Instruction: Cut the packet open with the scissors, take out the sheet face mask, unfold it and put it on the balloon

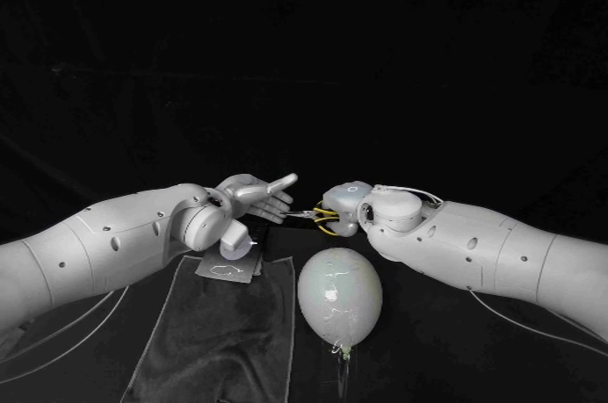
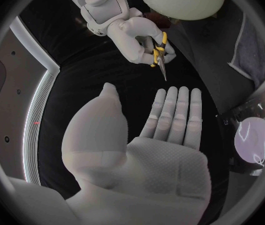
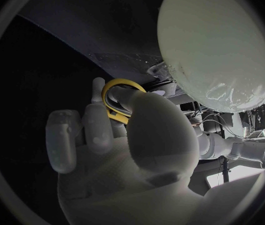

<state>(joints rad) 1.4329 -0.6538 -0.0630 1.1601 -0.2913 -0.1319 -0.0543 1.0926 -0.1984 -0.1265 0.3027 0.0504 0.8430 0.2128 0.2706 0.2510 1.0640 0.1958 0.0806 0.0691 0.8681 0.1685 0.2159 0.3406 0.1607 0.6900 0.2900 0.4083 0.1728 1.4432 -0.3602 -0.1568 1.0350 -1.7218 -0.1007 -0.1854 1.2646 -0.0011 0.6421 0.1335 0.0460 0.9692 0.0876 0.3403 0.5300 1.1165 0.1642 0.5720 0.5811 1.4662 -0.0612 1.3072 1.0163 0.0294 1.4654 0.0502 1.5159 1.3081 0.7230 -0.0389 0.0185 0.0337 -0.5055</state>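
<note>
The pale balloon (image 1: 340, 293) lies on the table in front of me, and it looms close in the right wrist view (image 3: 217, 50). My right hand (image 1: 347, 203) hovers just beyond it and grips the yellow-handled scissors (image 1: 317, 215), blades pointing toward my left hand. A finger passes through the yellow handle loop (image 3: 117, 92). My left hand (image 1: 257, 197) hovers opposite, flat and open, fingers stretched out, holding nothing (image 2: 164, 135). The dark packet (image 1: 231, 267) with a white round mark lies flat on the table under my left hand (image 2: 252, 137).
A dark grey mat (image 1: 215, 341) covers the table left of the balloon, with the packet at its far end. The scissors' blades (image 2: 162, 65) sit a short gap from my left fingertips.
</note>
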